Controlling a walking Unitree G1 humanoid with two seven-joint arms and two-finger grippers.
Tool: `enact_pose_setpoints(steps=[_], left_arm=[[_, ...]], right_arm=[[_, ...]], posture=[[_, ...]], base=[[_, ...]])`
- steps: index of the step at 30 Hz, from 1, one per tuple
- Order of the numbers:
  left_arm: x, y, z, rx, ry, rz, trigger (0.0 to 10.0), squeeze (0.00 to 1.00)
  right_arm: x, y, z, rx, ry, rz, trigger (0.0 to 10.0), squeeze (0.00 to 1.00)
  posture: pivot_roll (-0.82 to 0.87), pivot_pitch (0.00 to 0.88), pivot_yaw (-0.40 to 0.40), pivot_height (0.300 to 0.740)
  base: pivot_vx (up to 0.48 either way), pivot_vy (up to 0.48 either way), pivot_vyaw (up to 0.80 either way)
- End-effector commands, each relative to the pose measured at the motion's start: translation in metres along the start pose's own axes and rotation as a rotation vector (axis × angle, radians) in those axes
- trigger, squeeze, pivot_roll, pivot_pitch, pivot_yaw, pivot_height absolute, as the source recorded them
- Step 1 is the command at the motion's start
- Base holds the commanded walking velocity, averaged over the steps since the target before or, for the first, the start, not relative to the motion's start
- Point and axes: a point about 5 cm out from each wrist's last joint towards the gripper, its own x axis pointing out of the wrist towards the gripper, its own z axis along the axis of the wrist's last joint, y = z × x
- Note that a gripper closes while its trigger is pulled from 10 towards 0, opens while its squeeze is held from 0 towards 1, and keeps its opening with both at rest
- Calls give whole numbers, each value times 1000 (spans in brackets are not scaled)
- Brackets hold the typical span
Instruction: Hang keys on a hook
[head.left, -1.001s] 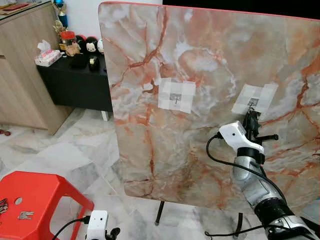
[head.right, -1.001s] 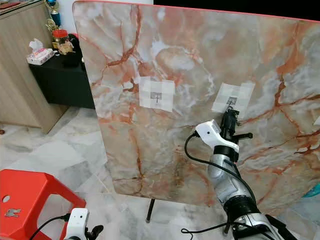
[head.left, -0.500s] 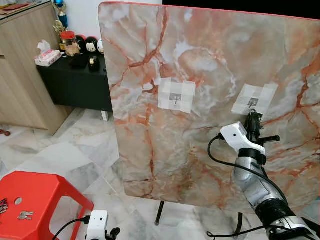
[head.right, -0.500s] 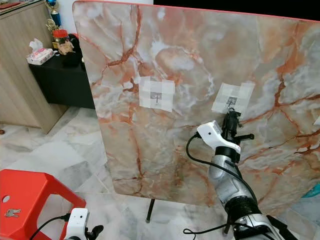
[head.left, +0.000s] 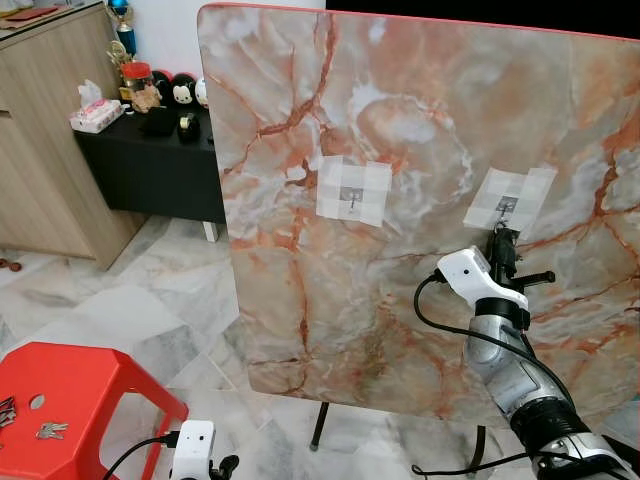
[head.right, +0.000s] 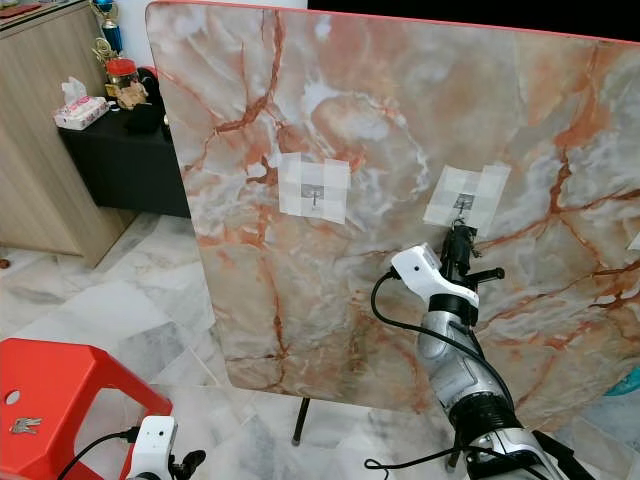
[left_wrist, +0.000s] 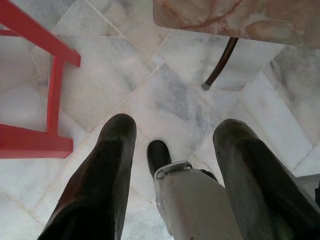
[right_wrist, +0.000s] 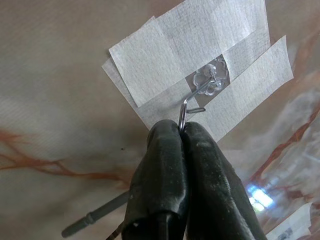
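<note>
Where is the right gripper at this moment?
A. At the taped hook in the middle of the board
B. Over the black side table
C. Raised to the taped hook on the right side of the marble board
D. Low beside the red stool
C: the right gripper is raised to the right taped hook, its fingers pressed together on a thin wire reaching the hook.

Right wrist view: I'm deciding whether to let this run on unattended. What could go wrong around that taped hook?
1. The hook is held to the marble board by tape alone; a tug might peel it off.
2. The right pincer is shut on a thin wire right at the hook; the wire might slip out before it catches.
</note>
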Motion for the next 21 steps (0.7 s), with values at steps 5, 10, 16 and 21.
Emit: enact_pose_setpoints(steps=[5, 10, 16, 21], left_arm=[[0, 1, -1, 3, 8, 0, 10000, 0], [0, 0, -2, 2, 9, -1, 10000, 0], [0, 0, -1, 2, 10, -2, 10000, 0], [0, 0, -1, 4, 8, -4, 10000, 0]], right_arm=[[1, -1, -1, -9, 4, 3, 10000, 0], [-1, -1, -2, -11, 5, -2, 10000, 0], [-7, -3, -8, -16, 24, -25, 10000, 0], [-8, -4, -10, -9, 34, -37, 10000, 0]], posture=[[96, 0, -67, 740], [95, 0, -70, 740], [94, 0, -70, 740], [95, 0, -70, 740]], base=[[0, 0, 0], [0, 0, 0], [0, 0, 0], [0, 0, 0]])
